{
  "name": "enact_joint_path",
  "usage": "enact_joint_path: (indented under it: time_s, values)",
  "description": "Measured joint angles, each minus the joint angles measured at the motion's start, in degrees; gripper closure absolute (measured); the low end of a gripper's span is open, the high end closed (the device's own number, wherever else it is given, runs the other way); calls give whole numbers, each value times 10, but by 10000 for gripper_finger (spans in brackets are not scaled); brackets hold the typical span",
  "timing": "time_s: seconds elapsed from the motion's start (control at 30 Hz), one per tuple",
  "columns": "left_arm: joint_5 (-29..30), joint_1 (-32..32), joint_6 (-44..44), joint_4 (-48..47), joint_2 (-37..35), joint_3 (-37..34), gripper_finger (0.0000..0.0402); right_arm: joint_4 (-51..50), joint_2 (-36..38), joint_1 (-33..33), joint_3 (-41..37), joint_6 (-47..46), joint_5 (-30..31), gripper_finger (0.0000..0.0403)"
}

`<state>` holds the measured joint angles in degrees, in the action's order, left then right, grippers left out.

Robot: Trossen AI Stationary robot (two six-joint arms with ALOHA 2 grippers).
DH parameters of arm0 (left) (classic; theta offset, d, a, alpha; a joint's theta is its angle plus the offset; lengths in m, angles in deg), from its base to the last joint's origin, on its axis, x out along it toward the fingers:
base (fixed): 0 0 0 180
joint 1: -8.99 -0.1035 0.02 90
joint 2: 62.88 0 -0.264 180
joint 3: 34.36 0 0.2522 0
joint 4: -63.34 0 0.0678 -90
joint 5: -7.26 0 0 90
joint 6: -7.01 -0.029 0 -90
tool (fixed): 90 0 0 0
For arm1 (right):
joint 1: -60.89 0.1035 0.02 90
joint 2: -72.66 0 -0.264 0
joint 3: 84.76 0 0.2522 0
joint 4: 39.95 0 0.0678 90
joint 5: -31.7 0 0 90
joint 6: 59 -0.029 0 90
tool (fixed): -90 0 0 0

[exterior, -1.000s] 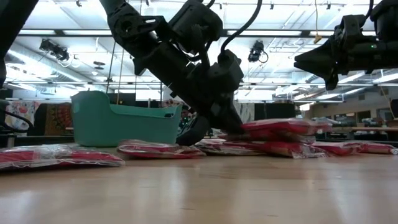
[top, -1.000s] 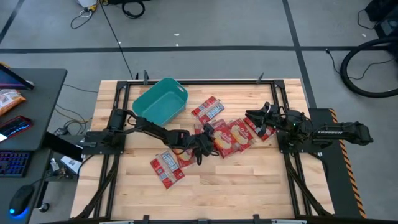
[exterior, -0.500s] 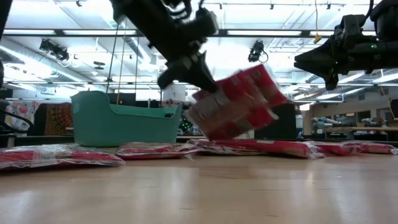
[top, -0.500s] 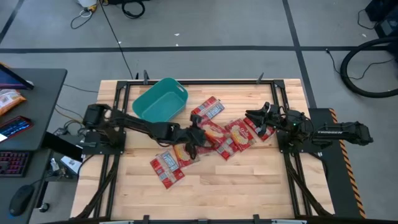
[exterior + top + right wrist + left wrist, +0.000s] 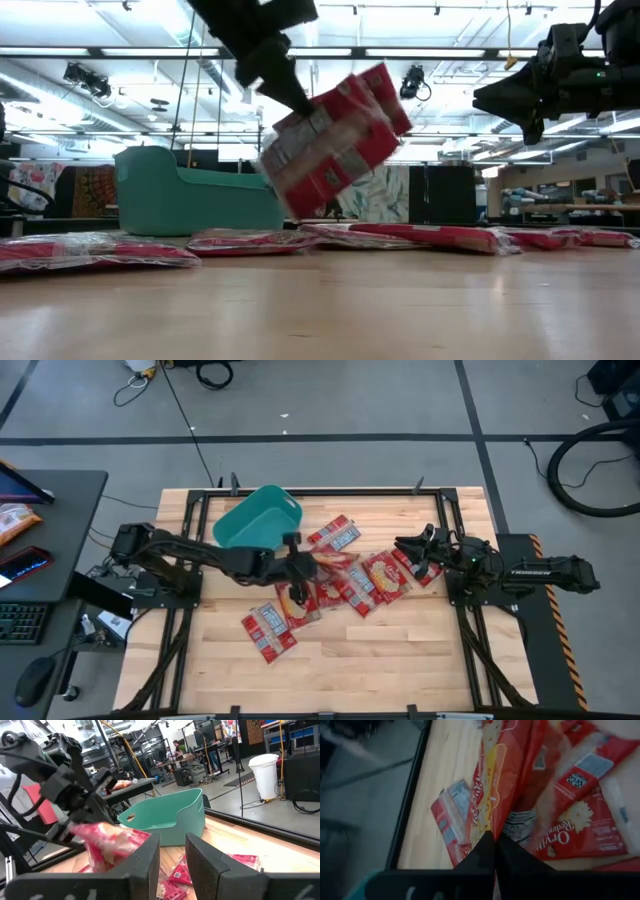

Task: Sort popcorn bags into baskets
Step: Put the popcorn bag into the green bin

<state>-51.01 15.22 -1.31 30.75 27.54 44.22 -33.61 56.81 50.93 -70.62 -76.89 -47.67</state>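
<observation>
The left gripper [image 5: 296,555] was pinched tight on two popcorn bags [image 5: 330,140], holding them tilted in the air above the table [image 5: 400,650] — just beside the teal basket [image 5: 255,525]. Other popcorn bags [image 5: 375,578] lay scattered flat on the wood. The right gripper [image 5: 405,547] hovered near the table's right edge, fingers parted, holding nothing.
</observation>
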Motion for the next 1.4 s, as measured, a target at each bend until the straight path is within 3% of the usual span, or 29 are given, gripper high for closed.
enact_joint_path:
  time_s: [0.27, 0.4, 0.67, 1.07, 1.4]
  values:
    - [10, 1, 156, -10, -15, 0, 398, 5, -3, 0, 0, 0, 0, 305]
    - [44, 8, 216, -26, -14, 0, 398, 7, -3, 0, 0, 0, 0, 305]
    - [124, 17, 341, -208, -14, 86, 398, 9, -3, 0, 0, 0, 0, 305]
    - [139, -22, 469, -450, -14, 186, 398, 9, -3, 0, 0, 0, -1, 305]
    - [101, -68, 497, -484, -14, 191, 398, 8, -3, 0, 0, 0, -1, 305]
